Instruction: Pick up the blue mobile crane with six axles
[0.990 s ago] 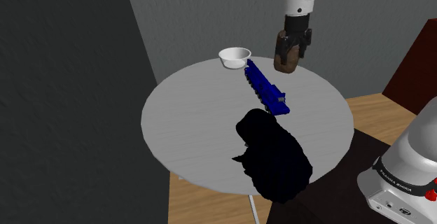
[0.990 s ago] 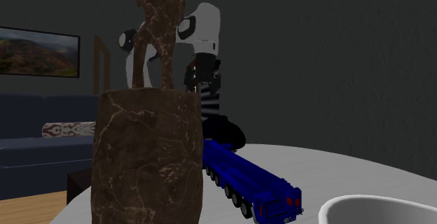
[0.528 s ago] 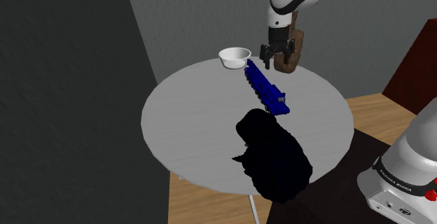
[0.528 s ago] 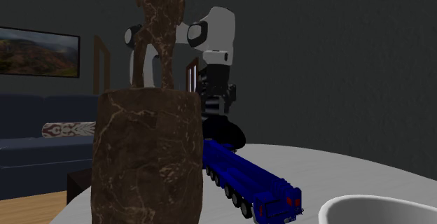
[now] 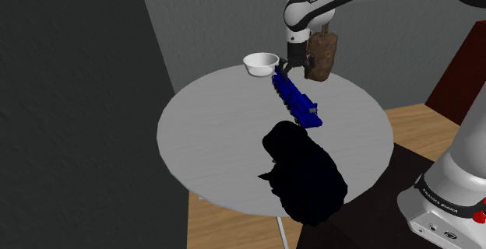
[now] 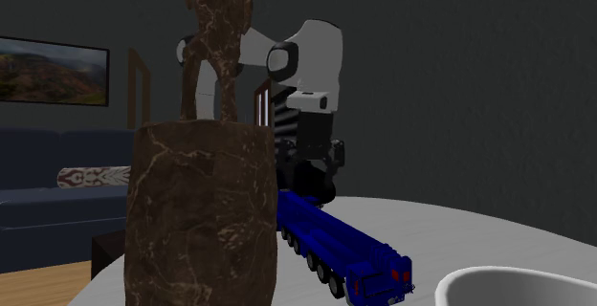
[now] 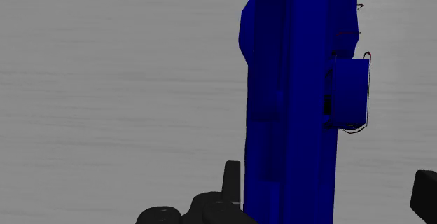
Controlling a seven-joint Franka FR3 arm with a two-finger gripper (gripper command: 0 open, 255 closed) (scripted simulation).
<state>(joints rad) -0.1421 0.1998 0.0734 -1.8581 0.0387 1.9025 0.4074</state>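
The blue mobile crane (image 5: 295,99) lies lengthwise on the round grey table (image 5: 210,131), between the white bowl and a black lump. My gripper (image 5: 289,65) hangs over the crane's middle to near part, well away from the bowl. In the wrist view the crane's blue body (image 7: 301,96) runs up between my fingertips (image 7: 232,183), which stand apart on either side without clasping it; the gripper (image 7: 328,191) is open. From the second exterior view the crane (image 6: 335,247) shows its wheels along one side, and the gripper (image 6: 311,165) hovers behind its far part.
A white bowl (image 5: 261,63) stands at the table's far edge. A brown marbled sculpture (image 5: 321,55) rises beside the gripper and looms large as the sculpture (image 6: 201,208) up close. A black lump (image 5: 304,173) sits on the near side of the table.
The arm has swung toward the shoulder view's left, from in front of the brown sculpture to above the crane's middle to near part, and has come lower. The crane has not moved.
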